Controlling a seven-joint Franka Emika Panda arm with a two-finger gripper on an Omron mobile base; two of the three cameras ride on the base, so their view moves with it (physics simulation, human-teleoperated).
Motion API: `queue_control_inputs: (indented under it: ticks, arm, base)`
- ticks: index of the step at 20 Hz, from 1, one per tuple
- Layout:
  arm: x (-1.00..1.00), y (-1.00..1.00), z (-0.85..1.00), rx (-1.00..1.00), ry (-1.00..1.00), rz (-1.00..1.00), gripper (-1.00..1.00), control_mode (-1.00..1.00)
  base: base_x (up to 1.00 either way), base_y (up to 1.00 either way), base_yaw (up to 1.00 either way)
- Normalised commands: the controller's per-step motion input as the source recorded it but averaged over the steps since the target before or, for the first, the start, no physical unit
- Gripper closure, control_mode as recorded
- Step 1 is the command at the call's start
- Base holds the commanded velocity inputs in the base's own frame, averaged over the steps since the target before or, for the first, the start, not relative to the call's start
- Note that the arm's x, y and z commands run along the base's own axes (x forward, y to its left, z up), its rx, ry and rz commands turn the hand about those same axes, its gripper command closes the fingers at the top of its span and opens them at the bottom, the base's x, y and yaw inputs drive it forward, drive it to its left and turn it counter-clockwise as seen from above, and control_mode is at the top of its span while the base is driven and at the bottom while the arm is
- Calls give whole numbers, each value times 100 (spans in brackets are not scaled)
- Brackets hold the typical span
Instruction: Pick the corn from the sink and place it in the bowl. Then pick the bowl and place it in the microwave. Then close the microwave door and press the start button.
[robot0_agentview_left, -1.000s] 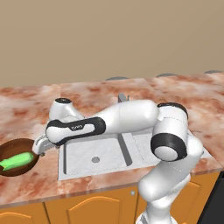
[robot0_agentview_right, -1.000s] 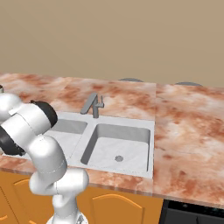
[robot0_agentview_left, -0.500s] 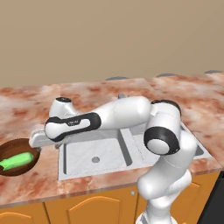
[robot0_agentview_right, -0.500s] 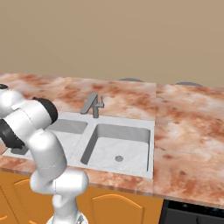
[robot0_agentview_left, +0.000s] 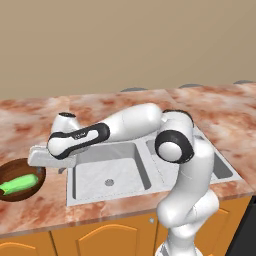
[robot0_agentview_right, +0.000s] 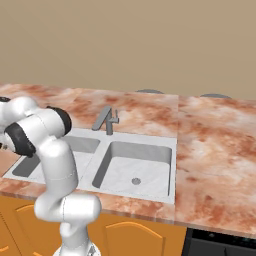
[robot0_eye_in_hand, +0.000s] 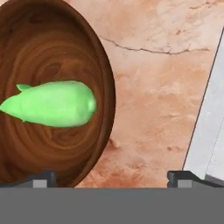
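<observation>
Left base view: the corn (robot0_agentview_left: 19, 183) lies inside the bowl (robot0_agentview_left: 20, 194) on the counter (robot0_agentview_left: 100, 105), left of the sink (robot0_agentview_left: 107, 172); the gripper (robot0_agentview_left: 42, 159) seems just above the bowl's right rim. Right base view: the sink's faucet (robot0_agentview_right: 106, 120) stands behind the basins. Hand view: the fingers (robot0_eye_in_hand: 43, 178) are spread wide, holding nothing, over bowl rim and counter.

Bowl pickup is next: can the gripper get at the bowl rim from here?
Probably yes. The gripper is open just beside the bowl, one fingertip over its rim, the other over bare counter. Only the corn lies inside, clear of the rim.
</observation>
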Motion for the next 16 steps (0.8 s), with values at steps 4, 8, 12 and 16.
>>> queue_control_inputs:
  ticks: [4, 8, 12, 16]
  arm:
    - [21, 22, -24, -4, 10, -16, -100, -100]
    - [17, 30, -23, -8, 5, -15, -100, -100]
    - [33, 37, -28, -7, 6, -12, -100, -100]
    - [21, 26, -16, -5, 1, -8, -100, -100]
  base:
    - [0, 0, 0]
    - [0, 0, 0]
    - [0, 0, 0]
    - [0, 0, 0]
